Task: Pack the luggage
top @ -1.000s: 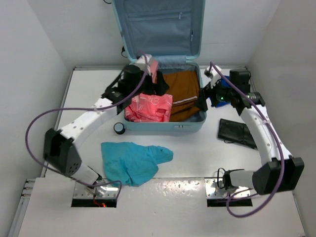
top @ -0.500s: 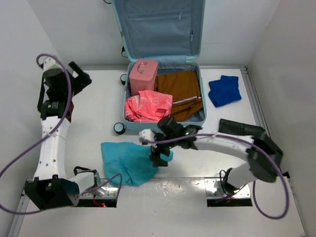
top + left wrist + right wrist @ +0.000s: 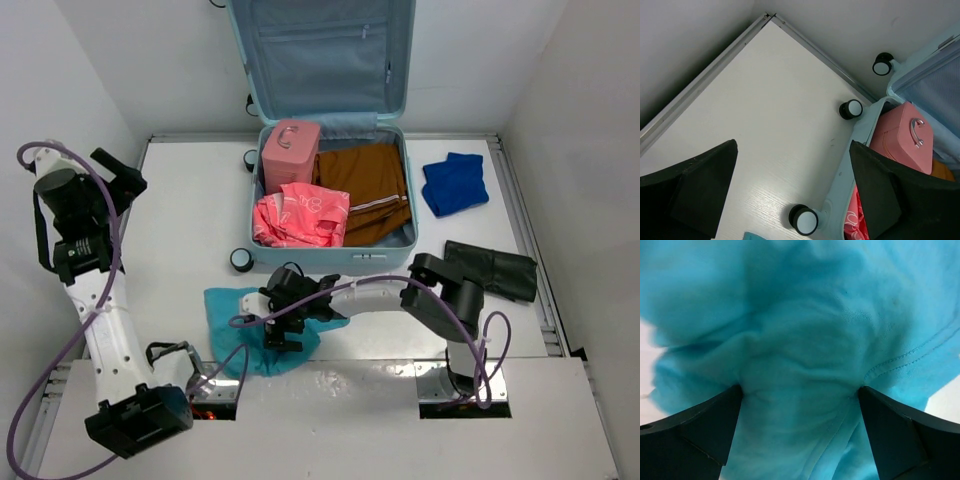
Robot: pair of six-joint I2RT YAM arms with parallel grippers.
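The luggage (image 3: 330, 258), a pale aqua suitcase, lies open at the table's back with its lid (image 3: 320, 50) upright. Inside are a small pink case (image 3: 291, 147), a coral garment (image 3: 300, 215) and a brown garment (image 3: 370, 185). A turquoise garment (image 3: 228, 315) lies on the table in front of it. My right gripper (image 3: 283, 328) is down on this garment; in the right wrist view it (image 3: 800, 390) is open, with a fold of the turquoise cloth (image 3: 805, 330) between the jaws. My left gripper (image 3: 120, 175) is raised at the far left, open and empty (image 3: 792, 150).
A dark blue folded garment (image 3: 455, 183) lies right of the luggage, and a black item (image 3: 490, 268) lies nearer on the right. The left wrist view shows the luggage edge (image 3: 840, 195), its black caster wheels (image 3: 804, 220) and the table's back left corner (image 3: 767, 17).
My left arm has left the luggage and swung out to the far left. My right gripper has moved from above the luggage's right edge to the turquoise garment and further left across it.
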